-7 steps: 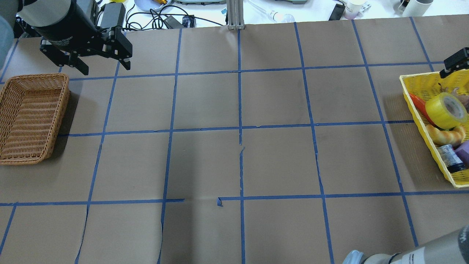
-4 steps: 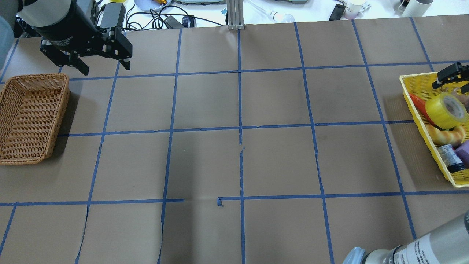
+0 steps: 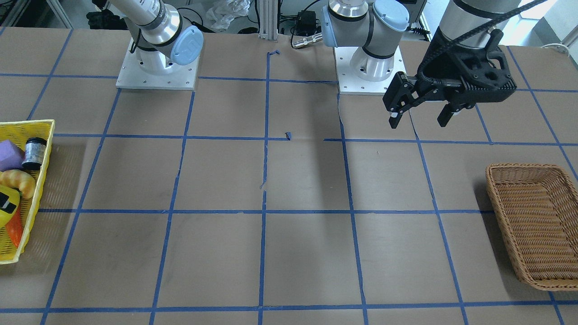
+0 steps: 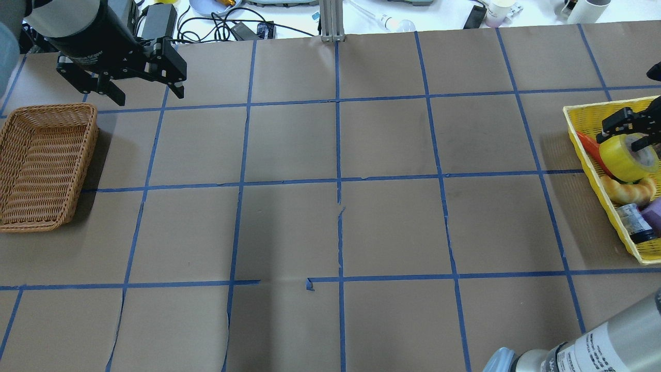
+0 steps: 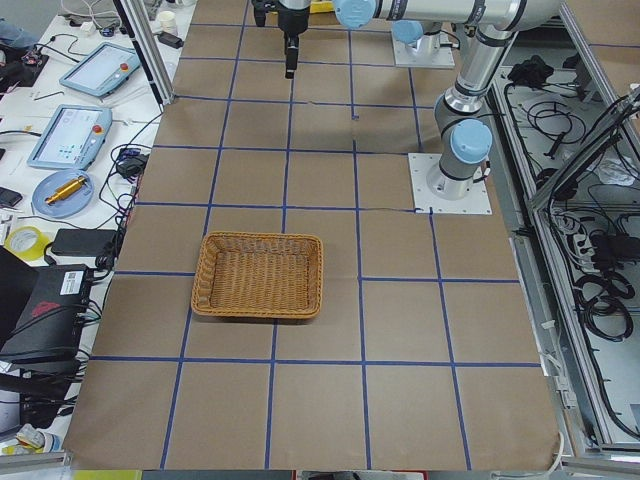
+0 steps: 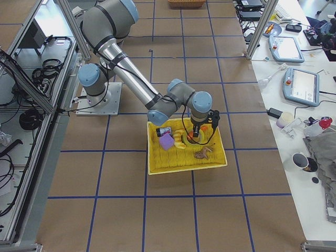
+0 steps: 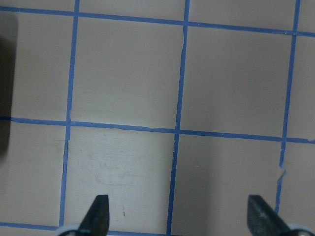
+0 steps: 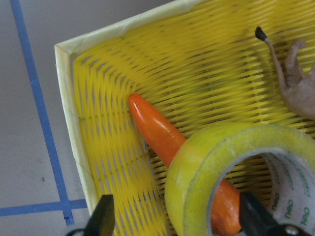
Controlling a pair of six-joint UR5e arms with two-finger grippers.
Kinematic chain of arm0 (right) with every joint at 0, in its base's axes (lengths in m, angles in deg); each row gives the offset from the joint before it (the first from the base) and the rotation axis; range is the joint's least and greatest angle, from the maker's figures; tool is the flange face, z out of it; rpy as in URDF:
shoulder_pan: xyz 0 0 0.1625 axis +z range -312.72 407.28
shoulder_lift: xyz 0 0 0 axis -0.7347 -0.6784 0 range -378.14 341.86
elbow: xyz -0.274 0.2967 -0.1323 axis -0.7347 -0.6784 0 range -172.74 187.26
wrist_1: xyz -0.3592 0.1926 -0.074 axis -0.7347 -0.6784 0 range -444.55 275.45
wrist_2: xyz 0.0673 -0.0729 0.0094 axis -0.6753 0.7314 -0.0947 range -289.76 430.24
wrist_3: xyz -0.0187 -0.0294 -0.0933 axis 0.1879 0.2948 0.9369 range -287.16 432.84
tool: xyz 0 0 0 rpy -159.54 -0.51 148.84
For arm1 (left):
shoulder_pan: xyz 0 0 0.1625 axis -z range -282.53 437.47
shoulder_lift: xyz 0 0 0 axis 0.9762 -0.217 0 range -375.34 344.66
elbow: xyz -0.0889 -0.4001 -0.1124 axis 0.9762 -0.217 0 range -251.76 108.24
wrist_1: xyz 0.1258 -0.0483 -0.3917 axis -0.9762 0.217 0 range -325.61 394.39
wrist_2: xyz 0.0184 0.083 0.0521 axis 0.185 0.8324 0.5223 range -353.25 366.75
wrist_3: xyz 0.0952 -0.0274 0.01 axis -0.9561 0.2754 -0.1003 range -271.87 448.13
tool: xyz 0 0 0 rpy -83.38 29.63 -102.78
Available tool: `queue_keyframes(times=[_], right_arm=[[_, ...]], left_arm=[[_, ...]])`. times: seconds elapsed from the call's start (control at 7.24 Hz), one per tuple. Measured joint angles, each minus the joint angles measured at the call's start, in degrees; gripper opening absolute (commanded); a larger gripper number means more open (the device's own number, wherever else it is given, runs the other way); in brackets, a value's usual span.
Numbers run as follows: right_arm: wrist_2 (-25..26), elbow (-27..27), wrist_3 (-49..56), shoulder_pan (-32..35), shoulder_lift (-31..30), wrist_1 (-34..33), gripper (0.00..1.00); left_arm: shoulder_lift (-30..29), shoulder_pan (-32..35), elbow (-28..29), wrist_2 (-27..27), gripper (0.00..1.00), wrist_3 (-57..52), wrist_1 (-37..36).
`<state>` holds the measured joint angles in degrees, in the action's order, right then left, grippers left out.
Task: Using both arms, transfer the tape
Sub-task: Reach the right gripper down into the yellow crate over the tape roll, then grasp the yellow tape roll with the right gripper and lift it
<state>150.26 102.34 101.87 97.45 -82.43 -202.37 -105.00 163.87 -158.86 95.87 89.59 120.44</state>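
Note:
The yellow tape roll [image 4: 622,155] with a white core leans on its edge in the yellow basket [image 4: 591,119] at the table's right end. It fills the lower right of the right wrist view [image 8: 197,182], and its edge shows in the front-facing view [image 3: 4,205]. My right gripper [image 4: 626,133] is open and hangs just above the roll, with one finger on each side [image 8: 179,219]. It is not touching the roll. My left gripper [image 4: 147,93] is open and empty. It hovers high over the far left of the table [image 3: 418,121], above bare paper [image 7: 178,216].
An empty wicker basket [image 4: 46,165] stands at the left end [image 3: 533,225]. The yellow basket also holds an orange carrot [image 8: 157,128], a croissant [image 4: 627,190], a black-capped jar [image 4: 634,223], a purple block [image 4: 655,213] and a brown toy animal [image 8: 295,83].
My right gripper has come down from the basket's far edge to just over the tape roll. The left arm has not moved.

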Motion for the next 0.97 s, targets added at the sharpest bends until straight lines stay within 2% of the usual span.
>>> queue_keyframes(times=[0.69,0.97], right_arm=[[2.27,-0.71,0.30,0.02,-0.95,0.77,0.00],[4.17,-1.54,-0.09,1.67,-6.09,2.78,0.00]], left_arm=[[0.01,0.00,0.00,0.00,1.00,-0.05,0.00],[0.02,0.00,-0.04,0.00,1.00,-0.05,0.00]])
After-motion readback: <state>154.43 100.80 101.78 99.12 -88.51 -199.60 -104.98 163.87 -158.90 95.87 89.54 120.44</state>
